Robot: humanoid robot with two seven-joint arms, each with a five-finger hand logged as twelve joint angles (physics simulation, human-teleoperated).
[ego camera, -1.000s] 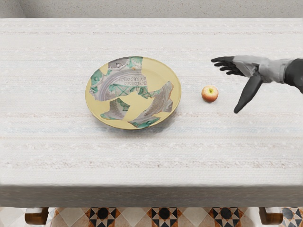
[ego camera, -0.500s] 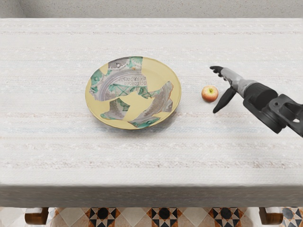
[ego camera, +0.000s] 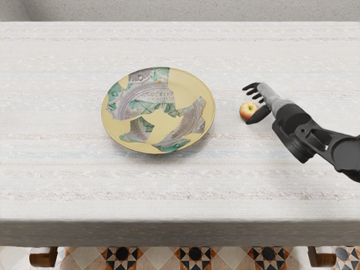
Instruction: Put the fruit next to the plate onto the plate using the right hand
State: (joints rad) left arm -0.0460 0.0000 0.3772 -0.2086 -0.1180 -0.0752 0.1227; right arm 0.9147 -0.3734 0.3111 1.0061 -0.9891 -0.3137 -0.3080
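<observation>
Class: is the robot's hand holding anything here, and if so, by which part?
Nothing is held. The right hand is open at the right side of the apple, fingers spread; the apple sits on the table beside the plate.

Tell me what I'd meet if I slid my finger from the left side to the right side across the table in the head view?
plate → apple → right arm. The right hand overlaps the apple, so it has no clear place in the line.
</observation>
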